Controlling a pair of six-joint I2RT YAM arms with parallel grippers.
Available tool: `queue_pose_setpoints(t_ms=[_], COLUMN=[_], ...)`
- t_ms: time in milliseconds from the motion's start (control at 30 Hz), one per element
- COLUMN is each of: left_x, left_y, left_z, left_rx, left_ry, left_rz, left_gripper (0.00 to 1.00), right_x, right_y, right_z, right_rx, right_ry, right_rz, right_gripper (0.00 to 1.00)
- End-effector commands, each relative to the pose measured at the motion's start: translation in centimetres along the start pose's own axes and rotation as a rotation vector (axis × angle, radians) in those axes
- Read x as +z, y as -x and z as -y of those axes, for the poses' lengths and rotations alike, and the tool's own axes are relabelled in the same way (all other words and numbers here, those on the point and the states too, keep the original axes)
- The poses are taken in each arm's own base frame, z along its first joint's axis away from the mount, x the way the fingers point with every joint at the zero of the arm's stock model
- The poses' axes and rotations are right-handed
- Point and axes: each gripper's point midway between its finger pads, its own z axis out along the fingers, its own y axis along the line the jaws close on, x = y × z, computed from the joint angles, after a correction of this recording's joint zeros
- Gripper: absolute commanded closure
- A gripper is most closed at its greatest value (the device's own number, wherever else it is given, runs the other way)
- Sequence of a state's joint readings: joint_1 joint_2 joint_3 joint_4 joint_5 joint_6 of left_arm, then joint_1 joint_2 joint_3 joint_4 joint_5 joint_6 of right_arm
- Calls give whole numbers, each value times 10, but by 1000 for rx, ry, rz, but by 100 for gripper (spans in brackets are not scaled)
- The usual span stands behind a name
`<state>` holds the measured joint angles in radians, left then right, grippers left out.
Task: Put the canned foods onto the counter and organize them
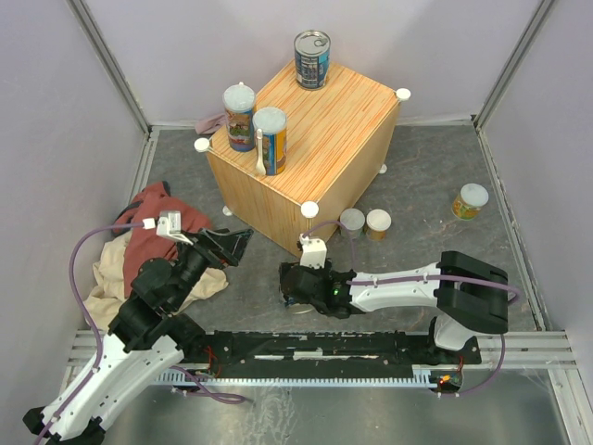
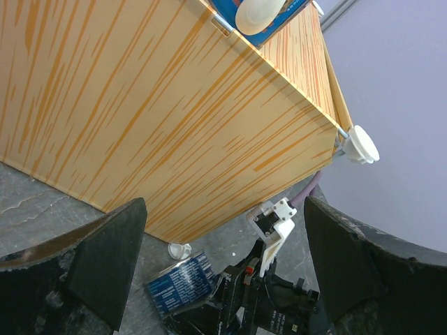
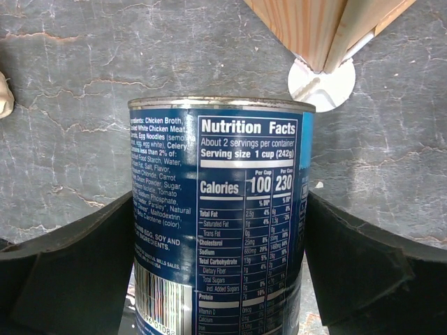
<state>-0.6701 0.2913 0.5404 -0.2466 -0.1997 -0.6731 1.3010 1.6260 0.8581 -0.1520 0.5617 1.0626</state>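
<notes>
The counter carries a blue ring-pull can at its far corner and two taller orange/blue cans at its left edge. My right gripper is low by the counter's near corner. It is shut on the second blue-labelled can, which lies on its side and also shows in the left wrist view. My left gripper is open and empty, facing the counter's side. Three short pale-lidded cans stand on the floor: two together and one far right.
A red cloth over a beige cloth lies on the floor at the left, beside my left arm. The counter's white foot cap is just beyond the held can. Grey walls close in the floor on three sides.
</notes>
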Motion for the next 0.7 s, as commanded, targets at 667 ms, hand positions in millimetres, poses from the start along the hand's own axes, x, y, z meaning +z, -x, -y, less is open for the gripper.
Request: queue_pose_setpoints(t_ms=[667], left_x=[-7], left_y=[14], left_z=[10], left_rx=[-37], left_ry=[-28], left_rz=[42], left_gripper=[1], right_x=[-60], right_y=[21], right_z=[-66], right_rx=[-445], right_ry=[286], right_rz=[216], right_gripper=[33])
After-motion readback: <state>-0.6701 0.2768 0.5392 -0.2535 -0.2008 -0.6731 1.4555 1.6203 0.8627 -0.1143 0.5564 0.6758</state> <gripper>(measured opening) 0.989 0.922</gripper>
